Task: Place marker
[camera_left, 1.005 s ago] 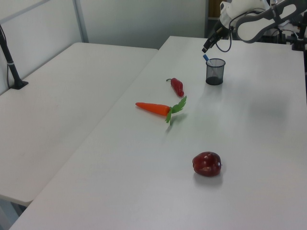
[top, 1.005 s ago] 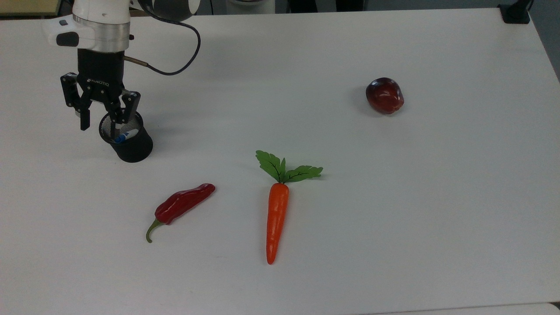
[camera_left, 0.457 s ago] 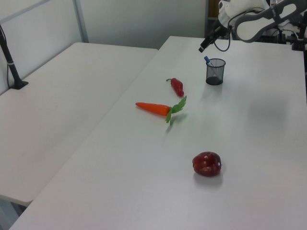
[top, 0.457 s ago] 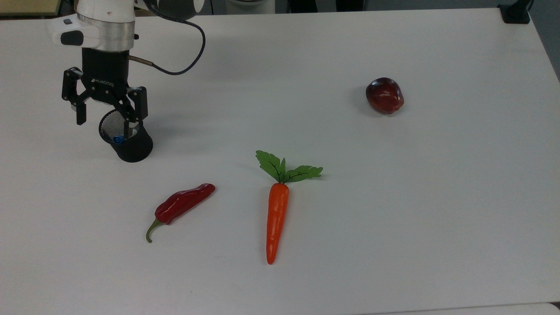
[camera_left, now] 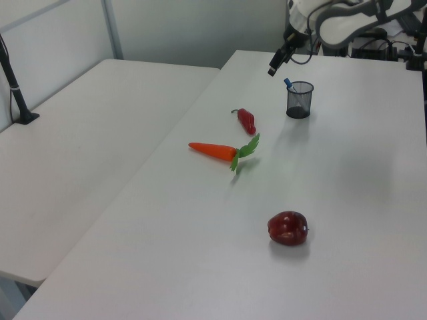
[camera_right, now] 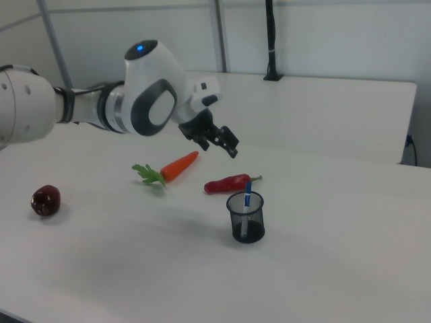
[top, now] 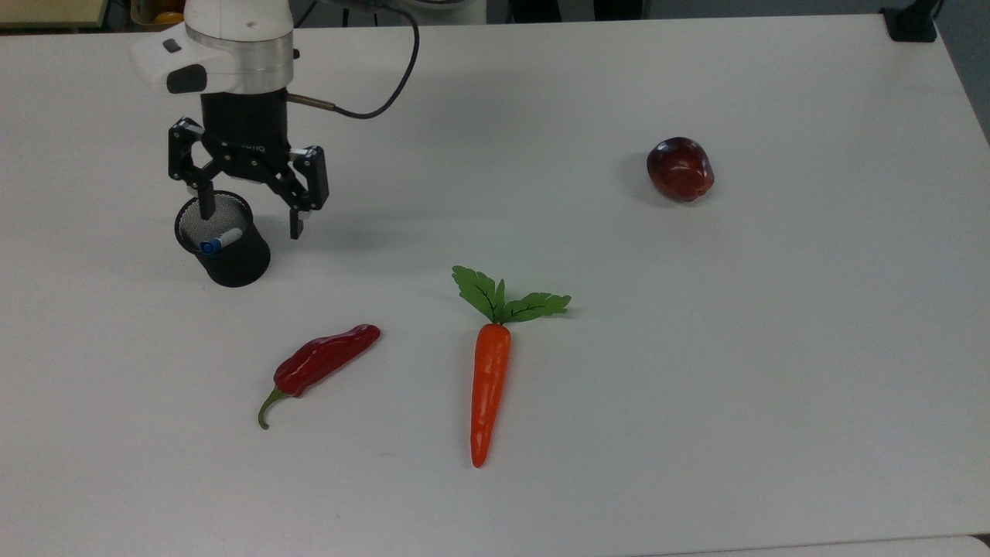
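Since the earlier frames the gripper has lifted off the black mesh cup and slid toward the top view's right, fingers spread wide and holding nothing. The marker stands inside the cup, leaning on the rim, its blue end poking above the mesh in the right view. By my reading the placing is done and the arm is withdrawing; the cup with the marker now lies below and to the top view's left of the open fingers, apart from them. The marker's barrel shows through the mesh wall. Red chili pepper, carrot and dark red apple lie apart on the white table.
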Tool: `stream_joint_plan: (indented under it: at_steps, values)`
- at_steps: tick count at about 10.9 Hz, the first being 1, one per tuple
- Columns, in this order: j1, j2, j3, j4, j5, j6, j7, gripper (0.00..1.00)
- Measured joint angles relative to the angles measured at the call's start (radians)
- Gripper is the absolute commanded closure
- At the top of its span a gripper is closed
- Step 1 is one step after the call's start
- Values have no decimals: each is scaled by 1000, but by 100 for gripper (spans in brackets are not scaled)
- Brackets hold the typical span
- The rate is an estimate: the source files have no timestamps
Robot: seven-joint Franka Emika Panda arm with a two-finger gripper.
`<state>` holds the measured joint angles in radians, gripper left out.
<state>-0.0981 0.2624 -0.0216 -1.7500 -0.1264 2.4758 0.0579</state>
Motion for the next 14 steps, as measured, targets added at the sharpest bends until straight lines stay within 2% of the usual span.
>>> stream_joint_plan:
  at_steps: [3,5,10,14]
  values:
    - [73,-36,1,86,0,-349,1,0]
    - [131,-79,3,114,2,-507,1,0]
    - [196,-205,-11,117,65,-734,-56,0]
    - [247,-257,-81,111,66,-816,-65,0]
